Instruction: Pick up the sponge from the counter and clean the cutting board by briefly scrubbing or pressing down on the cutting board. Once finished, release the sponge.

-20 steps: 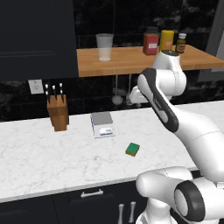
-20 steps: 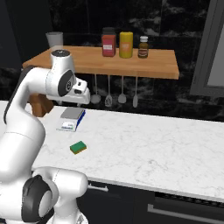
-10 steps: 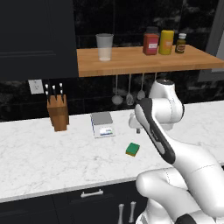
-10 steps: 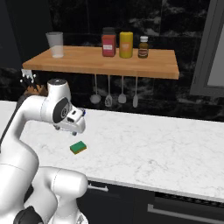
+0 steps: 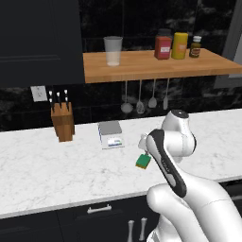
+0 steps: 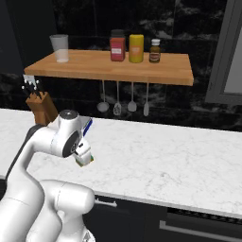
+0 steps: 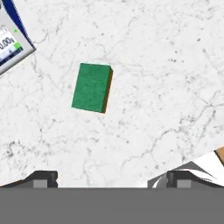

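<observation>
Sponge lies green side up on the white worktop in the left base view, near a small scale with a knife block farther left, the bent arm's elbow crowding its right side. From the right base view the arm's wrist covers most of it. Seen from the hand, the tool hangs above it, fingers spread wide, holding nothing.

Green-topped rectangular sponge lies flat on the white marble table, below my claw, apart from its fingertips. Small grey digital scale sits behind the sponge, to its left; wooden knife block further left. Orange-brown wooden wall shelf above carries a clear plastic cup and three jars.
</observation>
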